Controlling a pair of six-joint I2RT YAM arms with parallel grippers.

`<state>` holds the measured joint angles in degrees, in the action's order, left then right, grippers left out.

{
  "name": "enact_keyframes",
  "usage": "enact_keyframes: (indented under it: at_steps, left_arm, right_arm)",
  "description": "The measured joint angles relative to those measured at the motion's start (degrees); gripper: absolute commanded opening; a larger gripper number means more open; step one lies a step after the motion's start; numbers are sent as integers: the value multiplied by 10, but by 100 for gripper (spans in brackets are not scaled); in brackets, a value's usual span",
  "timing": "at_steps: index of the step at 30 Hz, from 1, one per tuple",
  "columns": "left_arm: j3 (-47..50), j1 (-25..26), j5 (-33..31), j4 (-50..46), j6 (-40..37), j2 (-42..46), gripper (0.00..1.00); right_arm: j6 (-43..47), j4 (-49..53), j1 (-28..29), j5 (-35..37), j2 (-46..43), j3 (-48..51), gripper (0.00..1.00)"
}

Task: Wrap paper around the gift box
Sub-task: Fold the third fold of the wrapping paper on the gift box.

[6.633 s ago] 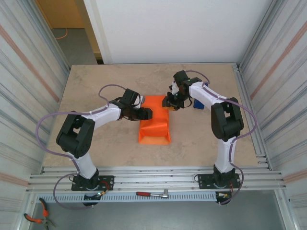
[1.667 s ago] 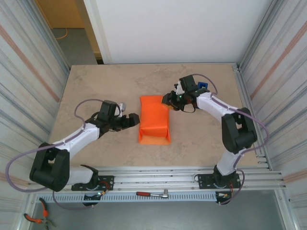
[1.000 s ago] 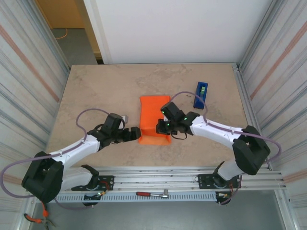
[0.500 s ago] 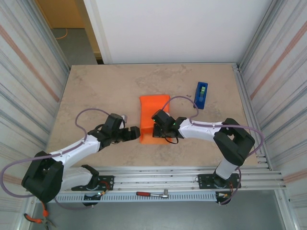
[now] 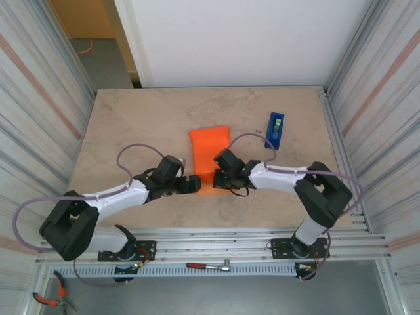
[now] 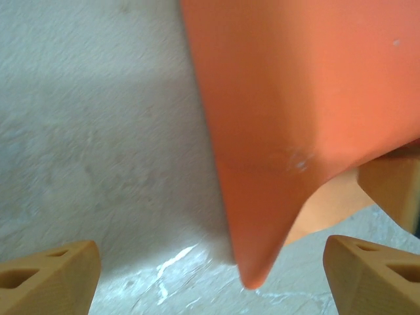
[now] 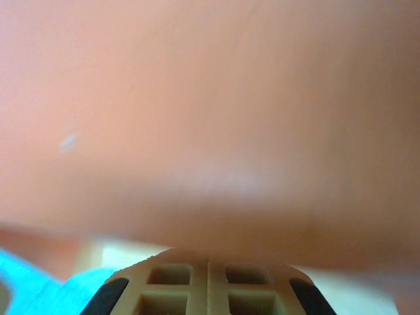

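Jaws on the left gripper (image 5: 192,185) are standing wide apart at the near left corner of the paper (image 5: 209,141). Right gripper (image 5: 220,176) jaws are sitting together against its near right edge. We are seeing the paper lying folded mid-table (image 5: 144,118).

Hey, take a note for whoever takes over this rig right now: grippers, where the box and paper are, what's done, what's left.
Left gripper: jaws open at the parcel's near-left corner, with a loose pointed flap between them.
Right gripper: jaws shut, tips against the paper's near end.
Paper: folded into a parcel, gift box presumably inside.
Blue tape dispenser: far right, apart.
Done: main folds. Left: probably tuck the near flaps, then tape.
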<state>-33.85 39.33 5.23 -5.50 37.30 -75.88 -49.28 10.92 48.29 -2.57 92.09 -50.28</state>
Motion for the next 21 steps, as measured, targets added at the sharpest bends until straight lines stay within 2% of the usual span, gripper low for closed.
enact_keyframes:
  at_steps: [2,4,6,8,12,17,19,21]
  left_arm:
    - [-10,7,-11,6,-1,-12,88]
    - [-21,13,-28,12,-1,-28,87]
    - [-30,17,-44,13,-1,-43,87]
    - [-39,19,-62,14,-1,-61,87]
    - [-46,21,-94,13,-2,-91,87]
    - [-51,24,-118,13,-7,-108,87]
    - [-53,24,-124,13,-11,-113,87]
    - [-54,24,-126,13,-13,-114,87]
  right_arm:
    - [0,14,0,1,-42,6,3]
    - [-1,30,-2,8,-80,7,29]
    - [0,43,-9,18,-111,9,46]
    - [2,52,-24,26,-132,18,56]
    - [2,63,-63,28,-139,46,59]
    - [4,63,-89,20,-111,52,58]
    - [7,59,-91,14,-90,50,54]
    - [12,56,-93,10,-64,44,45]
